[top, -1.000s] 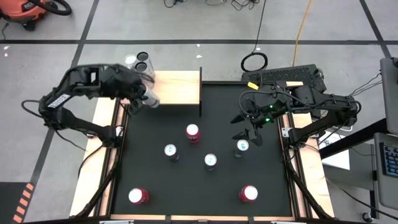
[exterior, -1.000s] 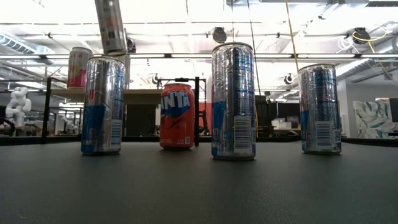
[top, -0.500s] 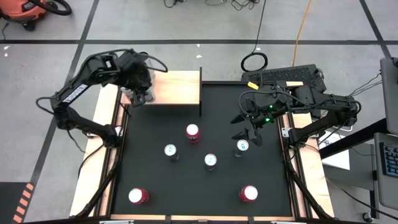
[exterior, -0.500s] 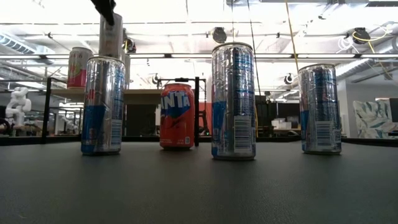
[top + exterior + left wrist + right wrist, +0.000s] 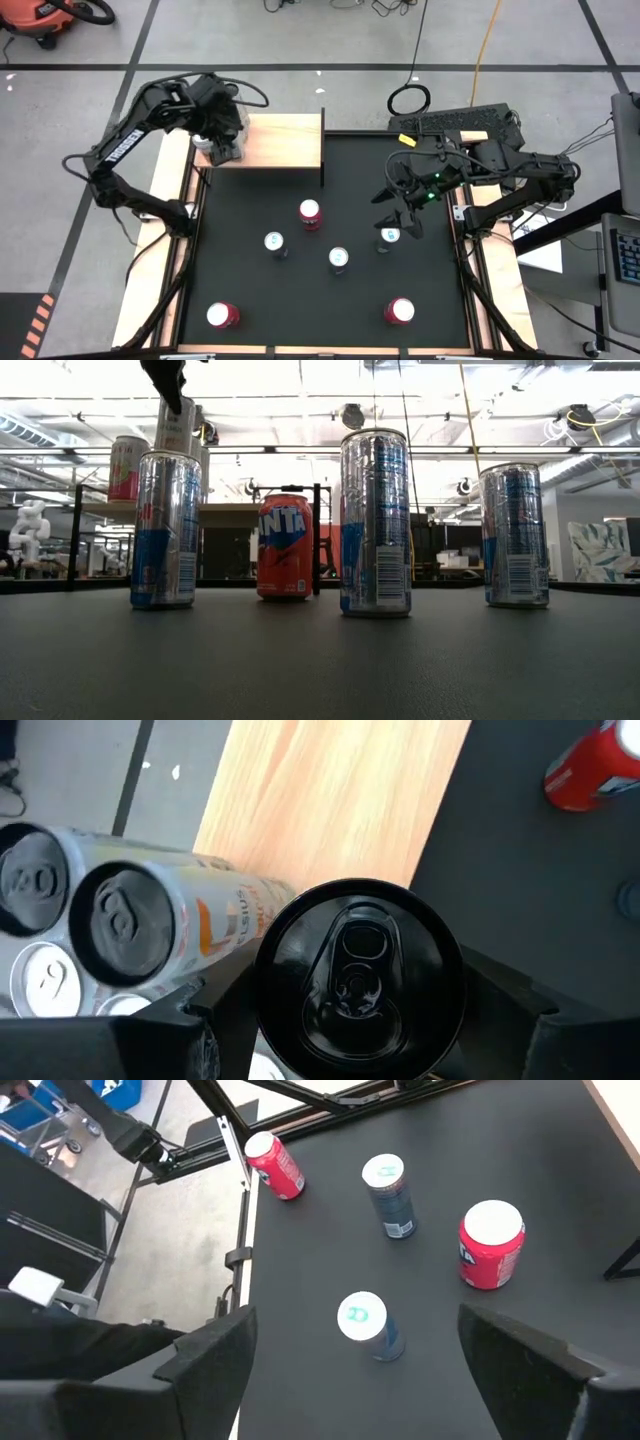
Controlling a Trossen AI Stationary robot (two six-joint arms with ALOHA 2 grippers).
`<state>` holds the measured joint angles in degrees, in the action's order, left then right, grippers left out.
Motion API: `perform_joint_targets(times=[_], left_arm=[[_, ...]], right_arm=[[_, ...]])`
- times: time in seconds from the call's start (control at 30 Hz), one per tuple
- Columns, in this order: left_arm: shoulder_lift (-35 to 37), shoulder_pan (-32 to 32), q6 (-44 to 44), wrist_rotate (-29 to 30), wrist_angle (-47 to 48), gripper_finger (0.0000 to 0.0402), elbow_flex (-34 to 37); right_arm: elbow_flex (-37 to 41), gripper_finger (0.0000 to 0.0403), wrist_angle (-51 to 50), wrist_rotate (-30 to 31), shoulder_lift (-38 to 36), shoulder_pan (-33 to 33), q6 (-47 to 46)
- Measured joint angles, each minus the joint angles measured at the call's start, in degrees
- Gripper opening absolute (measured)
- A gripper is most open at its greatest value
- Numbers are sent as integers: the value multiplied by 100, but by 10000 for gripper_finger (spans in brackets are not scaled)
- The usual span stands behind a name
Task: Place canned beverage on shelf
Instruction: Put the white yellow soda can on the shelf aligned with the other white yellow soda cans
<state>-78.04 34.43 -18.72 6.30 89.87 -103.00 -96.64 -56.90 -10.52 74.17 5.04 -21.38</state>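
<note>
The shelf (image 5: 285,140), a pale wood board on thin black supports, stands at the table's far left. My left gripper (image 5: 222,132) hovers over its left end, shut on a black-topped can (image 5: 360,985); the low view shows that can (image 5: 178,428) high up. Beside it on the shelf stand two dark-topped cans (image 5: 125,915) and a white-topped one (image 5: 48,982). A pink can (image 5: 127,467) also stands on the shelf. My right gripper (image 5: 400,208) hangs open above a silver can (image 5: 390,235), touching nothing. My left gripper pinches the black-topped can's side wall (image 5: 275,1020) between its two fingers (image 5: 150,1045), one on either side, below the rim. The fingers come steeply from above. The can stands upright; a silver can in front hides its base, so whether it rests on the shelf cannot be told.
On the black mat stand a red can (image 5: 310,212), two more silver cans (image 5: 274,242) (image 5: 339,258) and two red cans near the front (image 5: 222,315) (image 5: 400,310). A black upright (image 5: 322,148) marks the shelf's right end.
My left gripper has carried the can from the shelf's near edge toward the table's far left, over the shelf's left end, and sunk a little. The wrist has rolled, so the can, tilted before, now stands upright. My right arm has kept still.
</note>
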Motion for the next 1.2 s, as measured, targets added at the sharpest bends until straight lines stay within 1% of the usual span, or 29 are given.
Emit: perform_joint_targets(times=[0.1,0.3,0.4,0.57,0.9,1.03,1.2], left_arm=[[228,68,-48,-161,-156,254,101],[577,230,-348,-304,-643,254,665],[589,283,-465,-303,-600,254,810],[582,343,-625,-279,-791,254,1003],[561,389,-911,-24,-796,254,1108],[561,389,-920,-10,-794,254,1108],[561,385,-920,-10,-801,268,1108]], right_arm=[[0,324,0,0,0,0,-46],[0,324,0,7,0,-4,-40],[0,324,2,9,0,-4,-39],[0,324,2,15,0,-4,-71],[0,324,3,22,0,-4,-175],[0,324,4,26,0,-4,-175],[0,324,4,177,0,-4,-156]])
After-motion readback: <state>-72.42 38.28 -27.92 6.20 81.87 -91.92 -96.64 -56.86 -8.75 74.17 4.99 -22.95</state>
